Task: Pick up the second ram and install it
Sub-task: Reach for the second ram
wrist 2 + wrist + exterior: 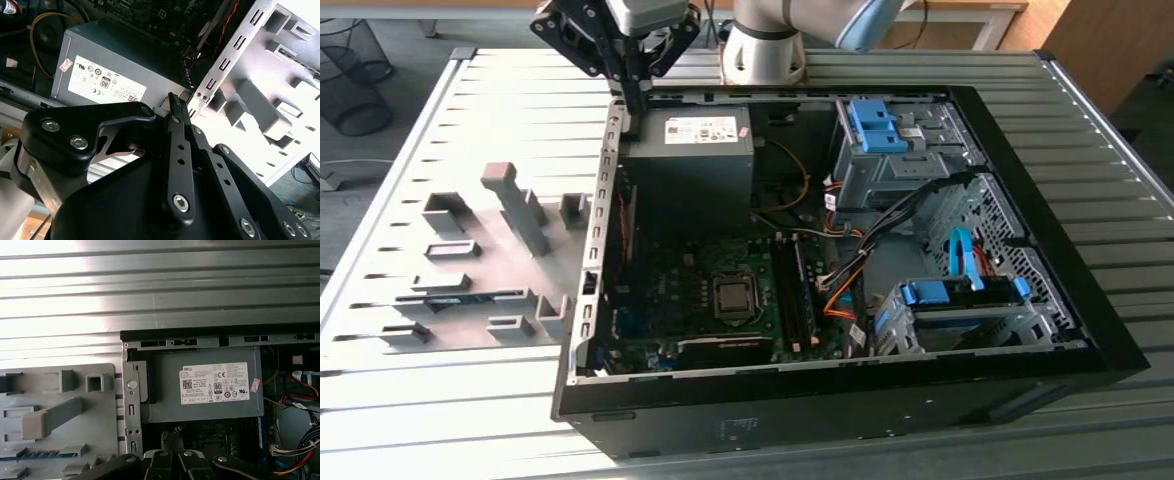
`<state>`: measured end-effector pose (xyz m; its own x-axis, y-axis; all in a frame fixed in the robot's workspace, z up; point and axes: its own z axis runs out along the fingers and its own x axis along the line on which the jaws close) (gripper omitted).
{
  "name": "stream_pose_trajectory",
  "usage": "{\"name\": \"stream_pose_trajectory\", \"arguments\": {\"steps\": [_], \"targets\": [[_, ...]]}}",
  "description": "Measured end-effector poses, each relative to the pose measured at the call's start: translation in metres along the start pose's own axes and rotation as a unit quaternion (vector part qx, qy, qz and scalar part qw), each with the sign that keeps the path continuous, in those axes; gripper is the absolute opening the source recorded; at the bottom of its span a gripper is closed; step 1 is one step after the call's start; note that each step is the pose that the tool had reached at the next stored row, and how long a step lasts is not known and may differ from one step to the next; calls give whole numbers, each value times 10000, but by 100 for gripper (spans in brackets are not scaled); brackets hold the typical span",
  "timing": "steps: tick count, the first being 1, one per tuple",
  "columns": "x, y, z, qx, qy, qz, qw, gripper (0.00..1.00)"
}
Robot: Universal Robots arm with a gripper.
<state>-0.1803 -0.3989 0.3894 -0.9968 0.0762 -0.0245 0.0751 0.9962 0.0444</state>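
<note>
Exterior view puts the gripper (635,128) at eleven o'clock of the open computer case (854,410), above the power supply (690,160), its fingers drawn narrow together with nothing between them. The second ram (454,297) stands on its long edge in the grey tray (507,265) at nine o'clock of the case, well apart from the gripper.

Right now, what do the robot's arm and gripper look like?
The matte black gripper is built of flat linkage bars pinned with silver bolts. In the exterior view, the arm is a silver-grey cylinder with a light blue joint cap.
</note>
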Motion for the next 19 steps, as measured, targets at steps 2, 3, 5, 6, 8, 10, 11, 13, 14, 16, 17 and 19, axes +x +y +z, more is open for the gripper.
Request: {"name": "stream_pose_trajectory", "arguments": {"steps": [2, 3, 5, 6, 8, 10, 11, 13, 14, 16, 17, 19], "targets": [[12, -1, 0, 0, 0, 0, 10000, 10], [18, -2, 0, 0, 0, 0, 10000, 10], [32, -3, 0, 0, 0, 0, 10000, 10], [39, -3, 1, 0, 0, 0, 10000, 10], [53, -4, 1, 0, 0, 0, 10000, 10], [65, -5, 2, 0, 0, 0, 10000, 10], [70, -6, 2, 0, 0, 0, 10000, 10], [82, -6, 3, 0, 0, 0, 10000, 10], [88, -7, 3, 0, 0, 0, 10000, 10], [99, -8, 3, 0, 0, 0, 10000, 10], [104, -8, 4, 0, 0, 0, 10000, 10], [117, -9, 4, 0, 0, 0, 10000, 10]]}}
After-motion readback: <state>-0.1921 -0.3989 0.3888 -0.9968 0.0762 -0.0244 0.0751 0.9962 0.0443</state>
